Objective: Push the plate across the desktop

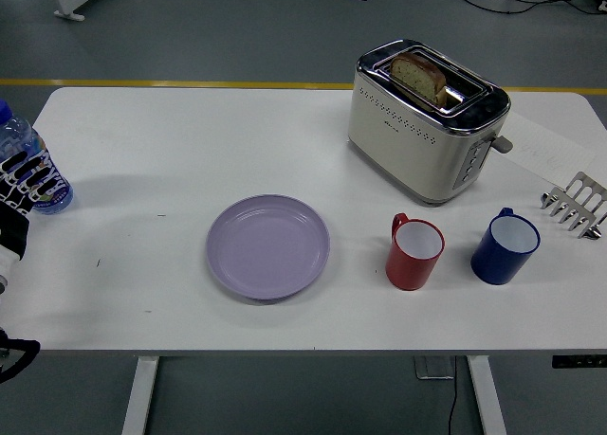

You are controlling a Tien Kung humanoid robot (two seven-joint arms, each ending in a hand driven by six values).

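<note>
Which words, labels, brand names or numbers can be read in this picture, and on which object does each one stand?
None can be read.
Toaster: a small dark mark on its front side, too small to read.
Water bottle: label blurred and partly hidden by the left hand.
Plate, red cup, blue cup: no print visible.

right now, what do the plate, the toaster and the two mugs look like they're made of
The round lilac plate looks like matte plastic or melamine: even colour, soft sheen. The boxy silver toaster looks like brushed metal with a polished chrome top that mirrors light. The red mug and the blue mug have white insides, likely enamelled metal or glazed ceramic.
</note>
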